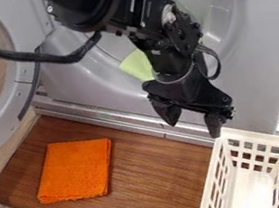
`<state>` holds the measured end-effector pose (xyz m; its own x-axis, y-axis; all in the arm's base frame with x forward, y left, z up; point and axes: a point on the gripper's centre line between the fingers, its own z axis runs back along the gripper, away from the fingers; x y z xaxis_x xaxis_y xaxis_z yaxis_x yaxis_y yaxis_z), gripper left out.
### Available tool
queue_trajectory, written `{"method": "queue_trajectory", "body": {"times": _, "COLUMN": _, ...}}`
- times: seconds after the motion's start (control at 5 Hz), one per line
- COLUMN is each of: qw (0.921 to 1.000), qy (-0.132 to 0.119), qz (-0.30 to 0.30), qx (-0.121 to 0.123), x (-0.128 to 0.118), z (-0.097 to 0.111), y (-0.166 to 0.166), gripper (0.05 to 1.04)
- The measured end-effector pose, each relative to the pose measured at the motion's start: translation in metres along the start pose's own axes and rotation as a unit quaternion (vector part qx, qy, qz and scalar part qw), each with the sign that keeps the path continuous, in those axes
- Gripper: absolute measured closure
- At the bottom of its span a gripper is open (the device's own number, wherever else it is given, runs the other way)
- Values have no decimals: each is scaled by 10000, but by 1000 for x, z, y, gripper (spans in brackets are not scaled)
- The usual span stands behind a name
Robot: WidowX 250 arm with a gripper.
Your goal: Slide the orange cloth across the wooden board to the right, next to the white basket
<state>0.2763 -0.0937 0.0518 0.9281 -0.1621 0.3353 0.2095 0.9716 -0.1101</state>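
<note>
Orange cloth (76, 170) well to the left of white lattice-patterned basket (212, 187)

No text, number or sign can be read; the small pale marks on the black jointed robot arm (159, 40), above and left of the cream-white perforated plastic basket (260, 136), are illegible.
</note>
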Motion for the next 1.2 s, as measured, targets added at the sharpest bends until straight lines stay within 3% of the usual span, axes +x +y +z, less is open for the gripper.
{"method": "queue_trajectory", "body": {"times": 0.2, "qw": 9999, "qy": 144, "qz": 13, "qx": 17, "x": -8, "z": -6, "y": 1, "gripper": 83}}
{"method": "queue_trajectory", "body": {"times": 0.4, "qw": 9985, "qy": 62, "qz": 502, "qx": 222, "x": -21, "z": -6, "y": 34, "gripper": 83}}
{"method": "queue_trajectory", "body": {"times": 0.8, "qw": 9876, "qy": 23, "qz": 1526, "qx": 375, "x": -54, "z": -16, "y": 100, "gripper": 83}}
{"method": "queue_trajectory", "body": {"times": 1.2, "qw": 9724, "qy": 97, "qz": 2112, "qx": 989, "x": -78, "z": -23, "y": 170, "gripper": 83}}
